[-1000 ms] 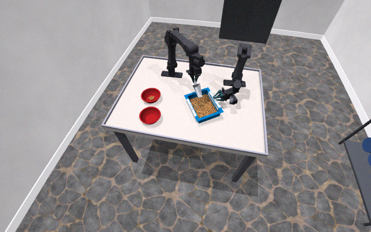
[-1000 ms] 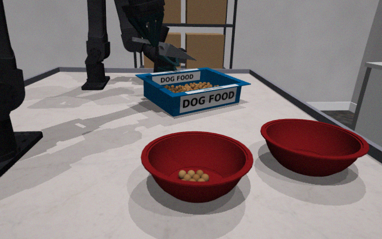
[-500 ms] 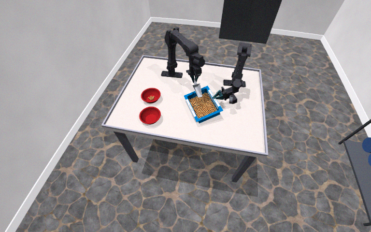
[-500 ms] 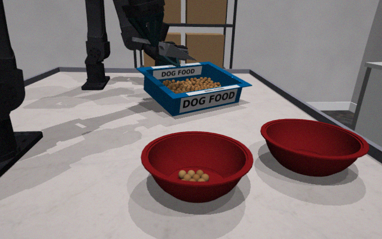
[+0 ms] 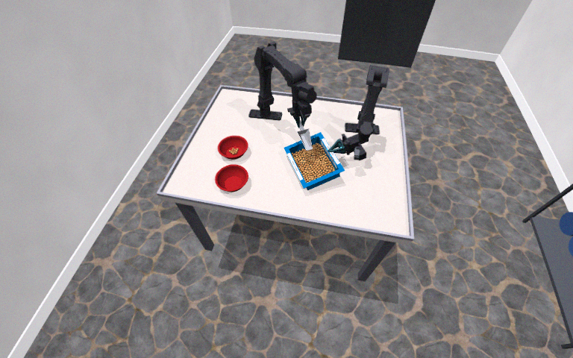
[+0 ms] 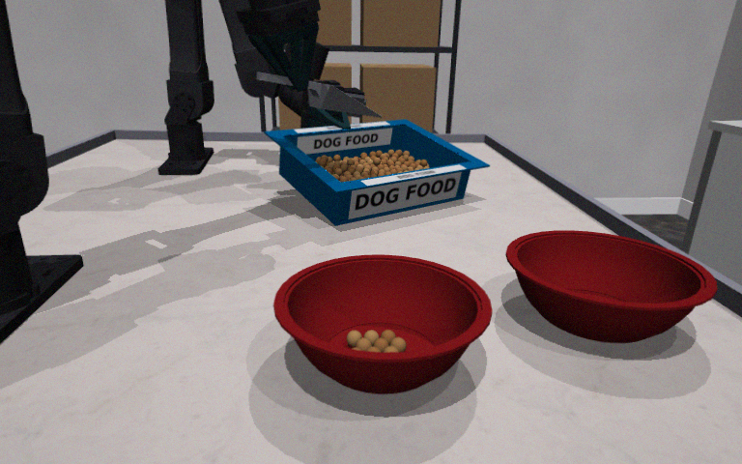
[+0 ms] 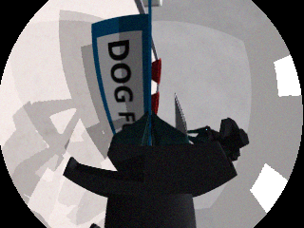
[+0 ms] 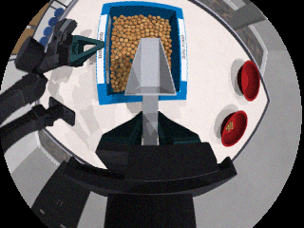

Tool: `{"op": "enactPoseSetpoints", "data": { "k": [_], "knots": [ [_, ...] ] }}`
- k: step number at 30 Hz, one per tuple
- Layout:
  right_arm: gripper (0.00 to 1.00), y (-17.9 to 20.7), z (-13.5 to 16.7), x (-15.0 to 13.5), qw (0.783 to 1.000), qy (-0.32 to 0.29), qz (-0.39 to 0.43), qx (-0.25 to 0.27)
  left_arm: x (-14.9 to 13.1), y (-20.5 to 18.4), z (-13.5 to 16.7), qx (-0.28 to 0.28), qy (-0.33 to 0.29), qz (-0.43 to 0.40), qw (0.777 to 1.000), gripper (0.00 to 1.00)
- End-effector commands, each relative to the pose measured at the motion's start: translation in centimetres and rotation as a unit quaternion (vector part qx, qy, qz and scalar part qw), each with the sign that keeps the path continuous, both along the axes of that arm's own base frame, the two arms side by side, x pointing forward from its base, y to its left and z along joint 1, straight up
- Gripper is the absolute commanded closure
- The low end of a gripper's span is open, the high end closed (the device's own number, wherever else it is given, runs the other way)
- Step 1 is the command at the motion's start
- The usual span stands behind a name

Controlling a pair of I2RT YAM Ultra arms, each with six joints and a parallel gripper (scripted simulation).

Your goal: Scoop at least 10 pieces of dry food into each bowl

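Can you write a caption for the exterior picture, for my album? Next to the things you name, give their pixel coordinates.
Two red bowls (image 6: 383,371) (image 6: 613,322), one with dog food, near a blue box (image 6: 309,183).
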State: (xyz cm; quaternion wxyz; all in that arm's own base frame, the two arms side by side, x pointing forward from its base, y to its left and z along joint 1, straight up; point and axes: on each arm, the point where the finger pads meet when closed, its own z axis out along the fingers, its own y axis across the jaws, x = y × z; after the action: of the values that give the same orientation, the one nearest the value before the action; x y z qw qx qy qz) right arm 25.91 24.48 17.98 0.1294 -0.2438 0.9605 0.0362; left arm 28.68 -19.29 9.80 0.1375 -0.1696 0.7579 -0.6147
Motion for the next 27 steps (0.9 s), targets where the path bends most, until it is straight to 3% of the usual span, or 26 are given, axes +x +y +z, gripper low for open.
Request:
{"op": "enactPoseSetpoints", "data": {
  "k": [1,9,11,18,27],
  "knots": [
    [1.0,0.9,2.5,0.8,0.999,-0.037,0.001,0.03,1.1,-0.2,3.0,-0.009,-0.061,-0.006,0.998,1.0],
    [1.0,0.9,2.5,0.8,0.999,-0.037,0.001,0.03,1.1,-0.2,3.0,-0.009,-0.061,-0.006,0.998,1.0],
    [1.0,0.9,2.5,0.8,0.999,-0.037,0.001,0.03,0.7,-0.5,1.5,0.01,-0.022,-0.003,1.0,1.0],
    [1.0,0.9,2.5,0.8,0.999,-0.037,0.001,0.03,0.9,-0.8,2.8,0.009,-0.04,-0.008,0.999,1.0],
    [1.0,0.9,2.5,0.8,0.999,-0.037,0.001,0.03,1.1,-1.1,3.0,0.037,-0.018,-0.004,0.999,1.0]
  ]
}}
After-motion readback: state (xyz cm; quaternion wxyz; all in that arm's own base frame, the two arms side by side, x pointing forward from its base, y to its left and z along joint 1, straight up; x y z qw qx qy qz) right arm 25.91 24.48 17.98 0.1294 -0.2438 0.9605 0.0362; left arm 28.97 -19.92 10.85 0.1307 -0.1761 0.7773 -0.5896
